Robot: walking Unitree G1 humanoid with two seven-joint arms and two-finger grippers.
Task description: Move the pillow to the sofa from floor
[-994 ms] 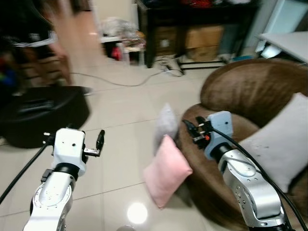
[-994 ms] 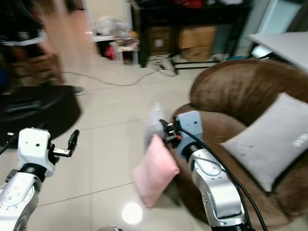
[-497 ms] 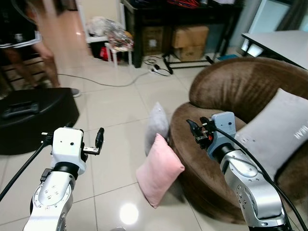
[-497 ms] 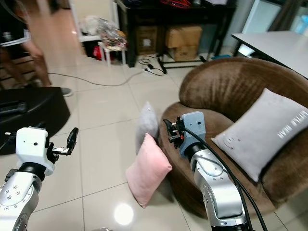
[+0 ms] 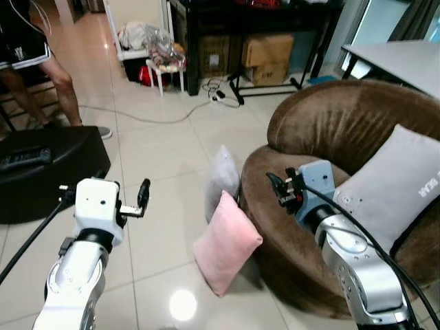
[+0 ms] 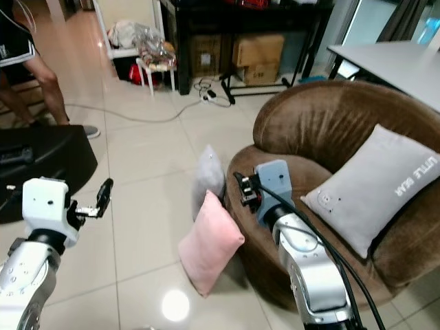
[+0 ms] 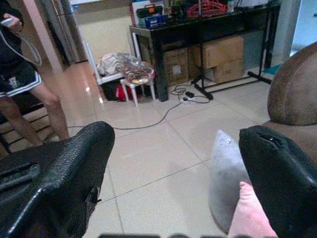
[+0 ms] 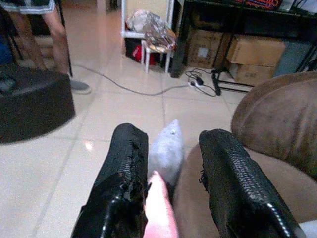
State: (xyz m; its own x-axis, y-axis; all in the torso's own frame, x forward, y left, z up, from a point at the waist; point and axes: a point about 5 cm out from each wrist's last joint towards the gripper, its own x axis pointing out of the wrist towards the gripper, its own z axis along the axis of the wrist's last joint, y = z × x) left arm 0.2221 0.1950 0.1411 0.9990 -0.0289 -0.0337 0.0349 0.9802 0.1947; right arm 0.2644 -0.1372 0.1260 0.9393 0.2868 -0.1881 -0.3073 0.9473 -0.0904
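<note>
A pink pillow (image 5: 227,244) stands on the tiled floor, leaning against the front of a round brown sofa (image 5: 330,124). Just behind it a grey pillow (image 5: 222,180) also rests on the floor against the sofa. My right gripper (image 5: 278,187) hovers open above the sofa's front edge, a little right of and above the pink pillow; between its fingers (image 8: 126,163) I see both floor pillows. My left gripper (image 5: 143,192) is held open over bare floor to the left of the pillows (image 7: 233,198), with nothing in it.
A large grey cushion (image 5: 399,182) lies on the sofa seat. A black pouffe (image 5: 48,168) sits at the left, with a person's legs (image 5: 41,75) behind it. A cable (image 5: 158,117) crosses the floor toward a black table with boxes (image 5: 261,48).
The camera has shifted and the picture has sharpened. The person has stayed in place. Both grippers hold the same open pose and the pillows have not moved.
</note>
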